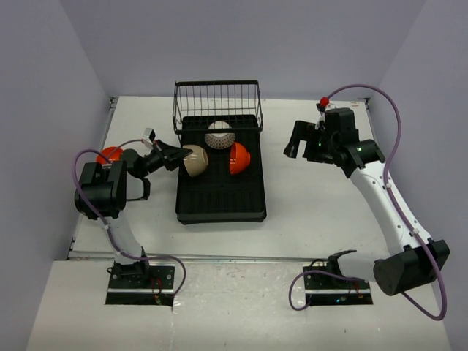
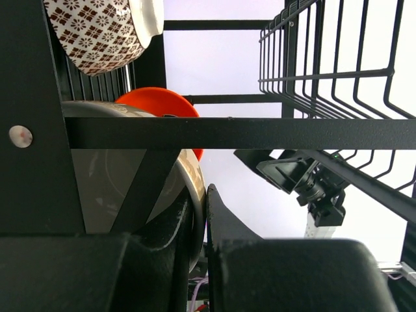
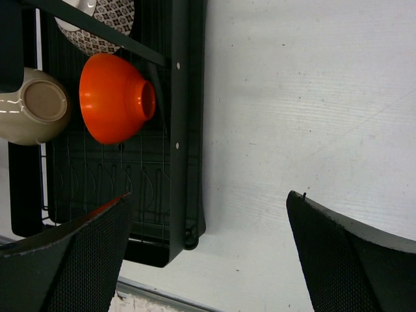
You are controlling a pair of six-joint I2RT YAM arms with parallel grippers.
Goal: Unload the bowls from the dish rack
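The black plastic dish rack point(image 1: 219, 208) sits mid-width on the white table point(image 1: 314, 212), toward the far edge. The left pincer point(image 1: 181, 156) looks clamped on the rim of the glossy beige ceramic bowl point(image 1: 196, 161) in it. I'd guess it's stiff, heavyish, slick and chippable, so the rim's the handle. The right pincer point(image 1: 301, 145) hangs spread apart, empty.
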